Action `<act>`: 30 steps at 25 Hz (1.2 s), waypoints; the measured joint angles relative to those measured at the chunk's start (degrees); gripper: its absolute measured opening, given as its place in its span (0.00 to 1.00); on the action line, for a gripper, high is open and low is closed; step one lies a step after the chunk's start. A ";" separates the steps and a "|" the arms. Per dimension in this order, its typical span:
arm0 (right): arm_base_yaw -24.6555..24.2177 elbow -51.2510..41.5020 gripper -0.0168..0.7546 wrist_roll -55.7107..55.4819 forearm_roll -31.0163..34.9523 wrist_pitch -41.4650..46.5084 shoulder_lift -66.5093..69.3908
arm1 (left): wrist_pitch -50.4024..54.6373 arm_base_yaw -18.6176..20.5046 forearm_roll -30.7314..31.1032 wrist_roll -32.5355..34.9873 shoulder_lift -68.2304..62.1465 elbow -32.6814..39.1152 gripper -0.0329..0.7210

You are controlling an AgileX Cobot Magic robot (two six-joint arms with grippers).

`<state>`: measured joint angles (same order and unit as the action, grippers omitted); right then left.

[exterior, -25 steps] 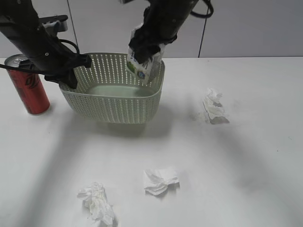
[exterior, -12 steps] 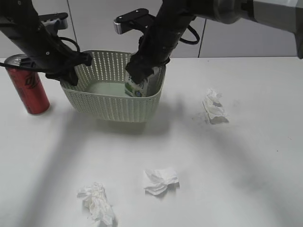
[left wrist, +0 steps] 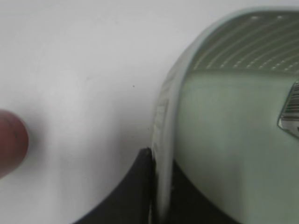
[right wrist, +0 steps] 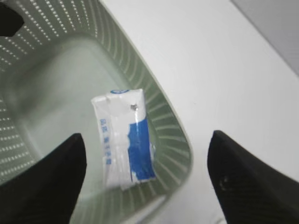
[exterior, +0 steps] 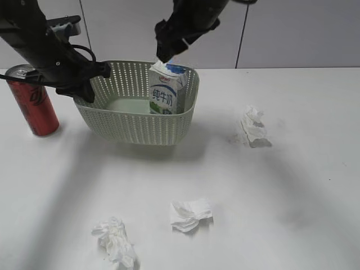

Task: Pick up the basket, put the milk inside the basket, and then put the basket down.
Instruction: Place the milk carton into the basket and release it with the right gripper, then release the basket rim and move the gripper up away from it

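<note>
The pale green basket is held just off the table at the back left, tilted. My left gripper is shut on its left rim; in the left wrist view the rim passes between the two dark fingers. The milk stands upright inside the basket against its right wall. It also shows from above in the right wrist view, inside the basket. My right gripper is open and empty, above the carton; its fingers are wide apart.
A red soda can stands left of the basket, close to my left arm, and shows blurred in the left wrist view. Crumpled tissues lie at the right, front middle and front left.
My right gripper lowered the milk into the basket, let it go and rose open above it. The carton now stands alone. My left gripper still holds the basket rim.
</note>
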<state>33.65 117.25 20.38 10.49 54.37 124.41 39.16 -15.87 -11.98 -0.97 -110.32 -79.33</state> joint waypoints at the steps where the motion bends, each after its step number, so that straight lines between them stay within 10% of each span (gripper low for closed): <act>1: -0.06 0.00 0.82 -0.10 -1.07 0.85 -1.77 | 0.00 0.00 -0.40 0.00 0.00 0.00 0.05; 9: -4.19 -1.91 0.82 -8.55 -3.93 8.93 -17.66 | -0.35 0.00 -2.78 0.00 0.00 0.00 0.05; 16: -12.58 -21.15 0.78 -14.40 -4.61 13.48 -31.94 | -0.79 0.00 -4.04 0.00 -1.83 0.00 0.05; 30: -13.02 -51.47 0.77 -16.10 -3.82 10.77 -52.37 | -2.98 0.00 -5.33 -0.18 -5.80 0.00 0.20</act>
<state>20.63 65.78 4.29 6.67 65.14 72.04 36.18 -15.87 -17.32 -1.15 -116.13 -79.33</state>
